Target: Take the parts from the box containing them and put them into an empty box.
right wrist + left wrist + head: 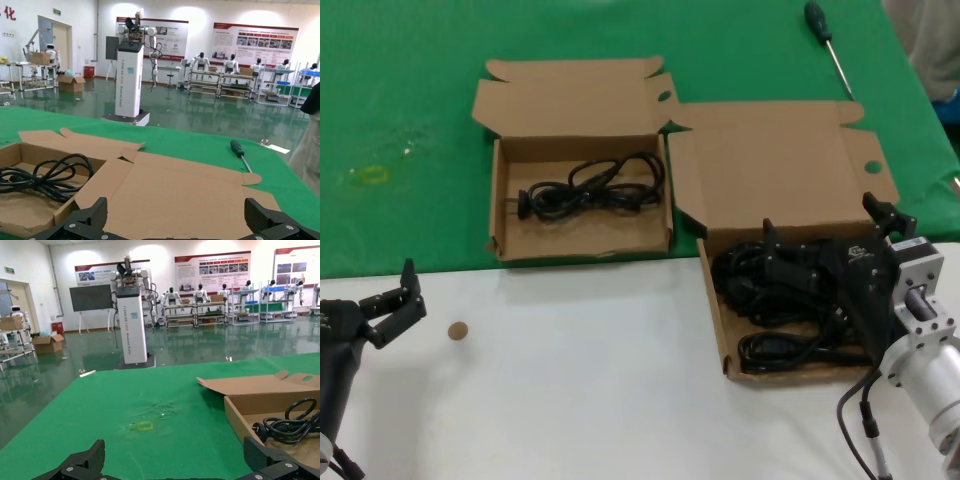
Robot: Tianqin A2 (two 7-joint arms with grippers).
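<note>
Several black cord bundles, the parts (770,290), lie tangled in the wider box (717,320), whose plain lid (770,170) lies open behind it. My right gripper (827,228) hovers open just over those cords; in the right wrist view the right gripper (177,222) has only the lid (175,185) showing between its fingers. The narrower box (580,250) to the left holds one cord (590,190), also visible as the cord (290,425) in the left wrist view. My left gripper (402,305) waits open over the white table at the near left, holding nothing.
A green-handled screwdriver (828,45) lies on the green cloth behind the wider box. A small brown disc (457,330) rests on the white table near my left gripper. A yellowish mark (368,175) shows on the cloth at far left.
</note>
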